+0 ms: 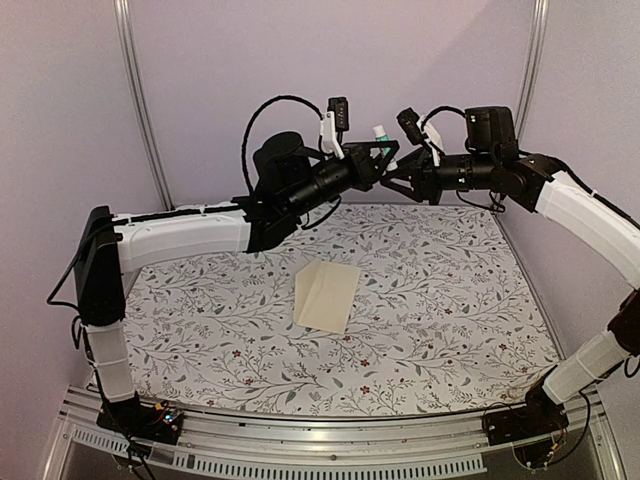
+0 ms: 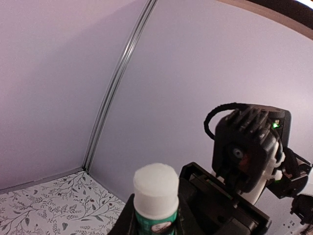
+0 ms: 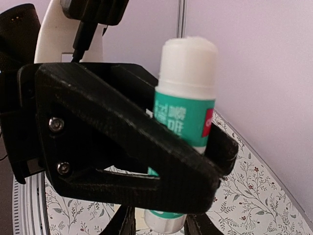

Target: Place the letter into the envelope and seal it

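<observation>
A green glue stick with a white top stands upright in the air above the far side of the table. My left gripper is shut on its green body, below the white top. My right gripper reaches in from the right. Its fingers stand on either side of the stick's white lower end, with a small gap on one side. The cream envelope lies flat in the middle of the table, far below both grippers. The letter is out of view.
The floral tablecloth covers the table. Lilac walls and metal posts close in the back and sides. The right arm's wrist camera housing hangs close beside my left gripper.
</observation>
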You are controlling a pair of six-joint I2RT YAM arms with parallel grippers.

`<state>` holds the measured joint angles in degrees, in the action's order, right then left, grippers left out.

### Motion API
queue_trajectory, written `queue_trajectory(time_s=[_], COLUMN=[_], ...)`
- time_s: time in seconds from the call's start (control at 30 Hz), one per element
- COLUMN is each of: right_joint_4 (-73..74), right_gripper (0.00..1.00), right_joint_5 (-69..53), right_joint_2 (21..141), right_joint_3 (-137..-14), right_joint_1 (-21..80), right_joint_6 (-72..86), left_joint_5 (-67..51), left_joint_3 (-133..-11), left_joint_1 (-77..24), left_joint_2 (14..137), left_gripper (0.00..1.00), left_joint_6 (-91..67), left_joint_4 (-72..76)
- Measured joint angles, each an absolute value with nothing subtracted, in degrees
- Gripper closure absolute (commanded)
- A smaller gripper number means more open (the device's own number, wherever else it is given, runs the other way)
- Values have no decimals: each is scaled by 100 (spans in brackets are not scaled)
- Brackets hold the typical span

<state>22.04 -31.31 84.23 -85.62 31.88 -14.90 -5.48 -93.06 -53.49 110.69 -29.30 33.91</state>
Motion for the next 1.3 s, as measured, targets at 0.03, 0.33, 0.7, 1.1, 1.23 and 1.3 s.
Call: queue_trajectory(time_s=[0.03,0.33,0.7,1.1,1.23,1.3], right_joint_4=[2204,2187,2132,449,1166,1428], right_gripper=[73,83,90,64,54,50], right_joint_5=[-3175,-3201,-4812,-7168,-6136,-5658], right_joint_2=[8423,8423,8464,8696,8624,8573], right_joint_3=[-8562,-8562,-8576,-8189,-8189,-8191], right_joint_1=[3190,3186,2753,2147,2174,2189], right_joint_6=[-1487,-1389,-993,1253,593,314], left_joint_5=[-548,-556,-926,-1863,-1651,-1503], left_joint_3=[-9306,-9306,-9321,-9249,-9258,-9264], left_joint_1=[-5349,-5352,-5301,-4987,-4987,-5009], left_joint_2=[11069,11069,11069,11146,11146,11146], left_gripper=[100,100,100,100,100,100], left_joint_6=[-2919,-2910,-2936,-3009,-2976,-2956], left_joint_4=[3391,3391,3592,3972,3913,3863])
